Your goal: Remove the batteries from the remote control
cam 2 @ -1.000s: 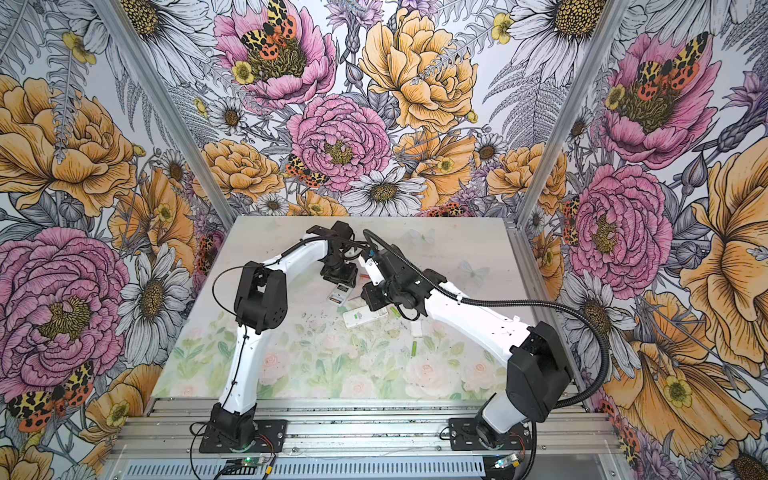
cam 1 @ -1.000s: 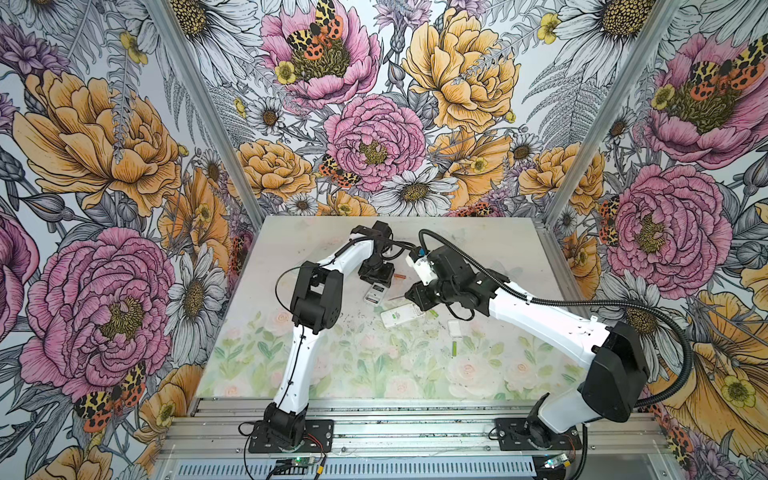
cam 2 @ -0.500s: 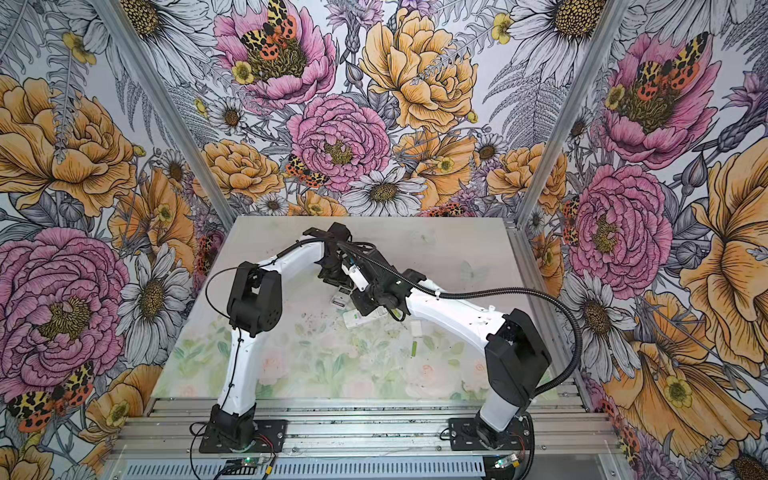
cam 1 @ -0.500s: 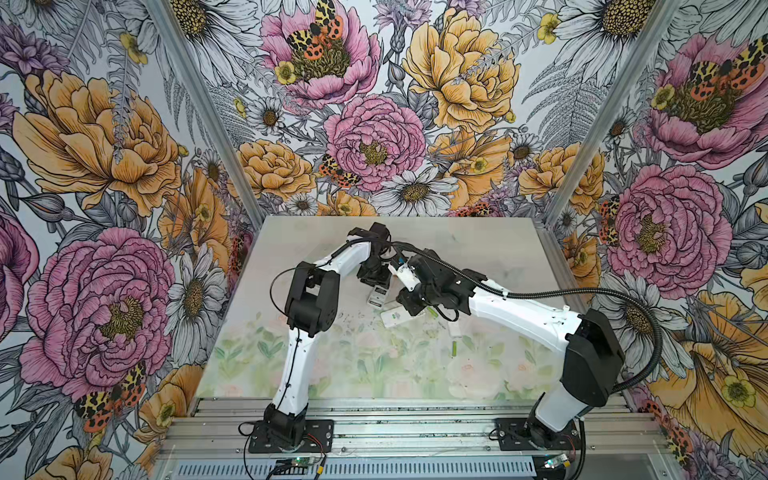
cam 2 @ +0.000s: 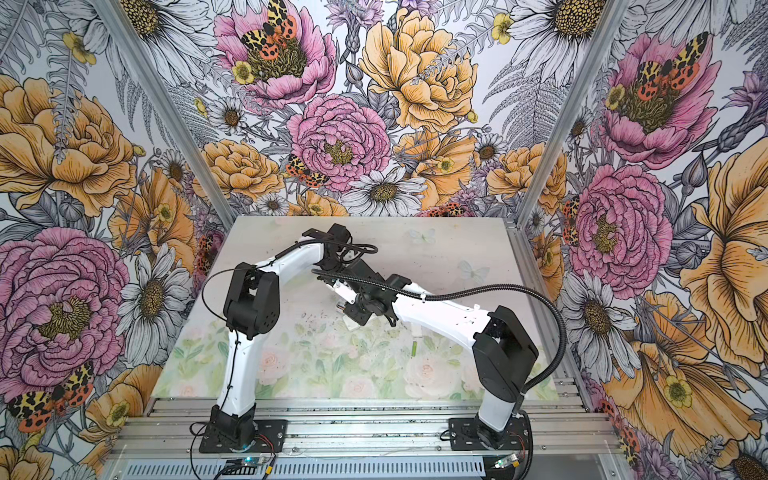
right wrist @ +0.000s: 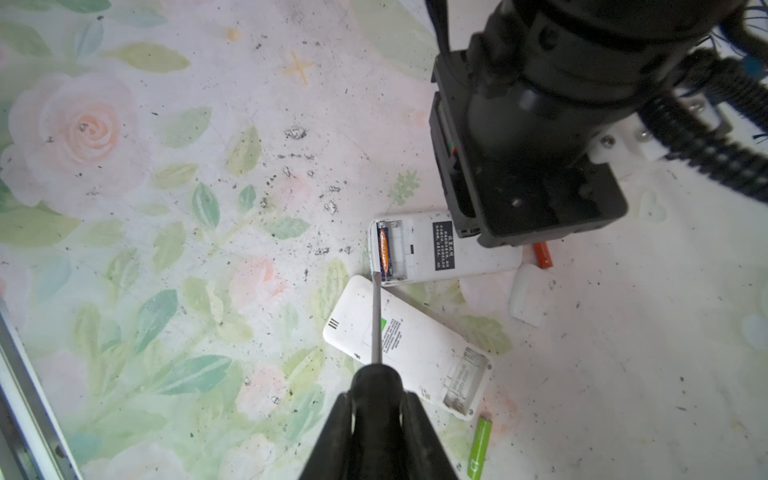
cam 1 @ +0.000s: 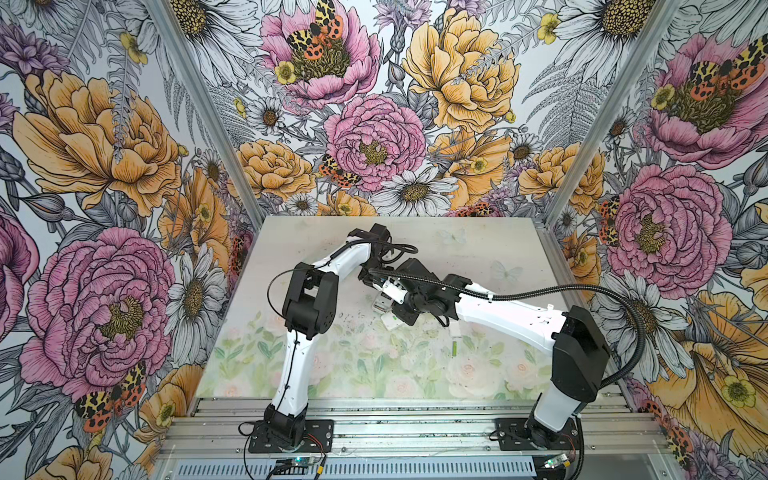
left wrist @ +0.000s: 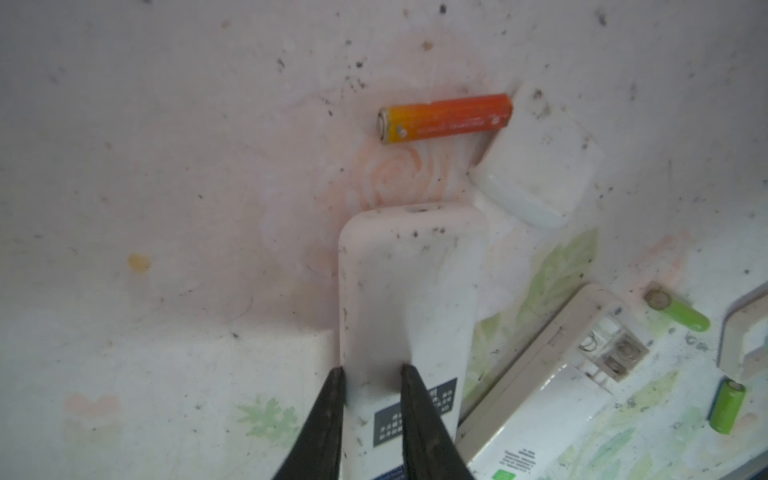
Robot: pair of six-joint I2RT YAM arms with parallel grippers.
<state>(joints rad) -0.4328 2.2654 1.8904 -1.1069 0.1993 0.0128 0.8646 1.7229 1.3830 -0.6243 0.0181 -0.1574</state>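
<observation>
A: Right gripper (right wrist: 377, 405)?
B: Clamped on the black-handled steel screwdriver (right wrist: 377, 380), tip at the white plastic remote's (right wrist: 482, 258) open bay, mid-frame; one orange-and-blue cylindrical battery (right wrist: 384, 254) lies inside.
A: Left gripper (left wrist: 372, 370)?
B: Narrow, fingers on that remote; whether it grips, can't tell.

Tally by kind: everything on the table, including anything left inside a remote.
remotes: 2
green batteries: 2
loose orange battery: 1
seated battery, in one remote's open bay: 1
loose white covers (one cut off at the wrist view's edge): 2
screwdriver: 1
total: 9
</observation>
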